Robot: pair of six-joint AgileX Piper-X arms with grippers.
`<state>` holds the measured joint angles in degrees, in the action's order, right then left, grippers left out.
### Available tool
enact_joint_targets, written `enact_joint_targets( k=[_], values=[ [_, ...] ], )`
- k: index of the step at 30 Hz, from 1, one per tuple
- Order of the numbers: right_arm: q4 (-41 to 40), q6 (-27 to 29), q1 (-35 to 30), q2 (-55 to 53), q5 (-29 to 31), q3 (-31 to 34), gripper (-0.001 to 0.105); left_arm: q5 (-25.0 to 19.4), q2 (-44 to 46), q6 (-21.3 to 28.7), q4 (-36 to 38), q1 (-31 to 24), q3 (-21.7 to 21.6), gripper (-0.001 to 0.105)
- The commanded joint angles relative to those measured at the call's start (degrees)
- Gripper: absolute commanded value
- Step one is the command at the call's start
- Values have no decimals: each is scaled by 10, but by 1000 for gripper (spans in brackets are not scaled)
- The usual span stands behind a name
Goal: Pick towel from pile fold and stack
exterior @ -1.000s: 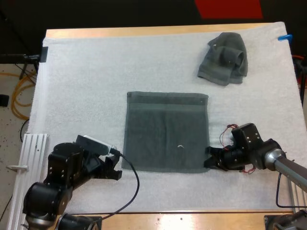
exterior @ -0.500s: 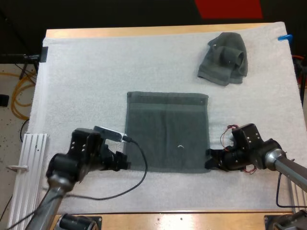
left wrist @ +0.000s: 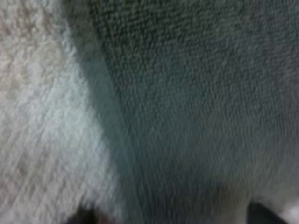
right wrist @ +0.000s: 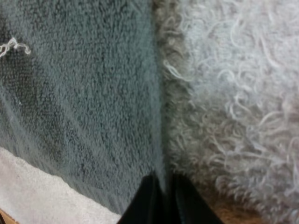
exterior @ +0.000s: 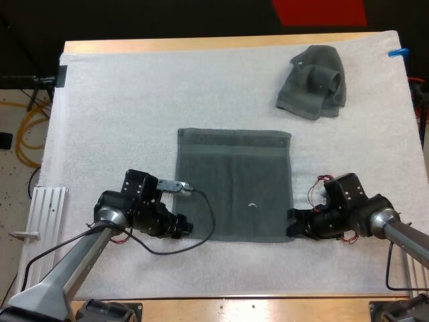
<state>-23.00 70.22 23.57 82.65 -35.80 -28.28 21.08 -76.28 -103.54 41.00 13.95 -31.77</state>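
Left gripper (exterior: 179,228) sits at the near left corner of the flat dark grey-green terry towel (exterior: 234,184), and right gripper (exterior: 295,229) is at its near right corner. The crumpled dark grey-green towel (exterior: 314,80) lies well beyond the right gripper on the white fleecy mat (exterior: 114,100). Spreading looks done; folding and stacking remain, I'd judge.

Left wrist view: dark fingertips (left wrist: 261,213) are spread wide, straddling the towel's edge, only their ends visible.

Right wrist view: fingers (right wrist: 148,200) are pressed close, pinching the towel's hem; how deep the bite goes is hidden.
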Motion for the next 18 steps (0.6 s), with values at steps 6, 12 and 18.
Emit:
enact_joint_targets(
  k=[6, 12, 18],
  values=[
    [-5, 6, 1, 1, -1, 1, 0, 79, -31, -6, -22, 2, 2, 59],
    [-5, 10, 1, 1, -1, 1, 0, 72, -43, -6, -24, 2, 2, 22],
    [-23, 25, 1, -44, -10, 1, 0, 98, -26, 1, 6, 2, -3, 0]
  ],
)
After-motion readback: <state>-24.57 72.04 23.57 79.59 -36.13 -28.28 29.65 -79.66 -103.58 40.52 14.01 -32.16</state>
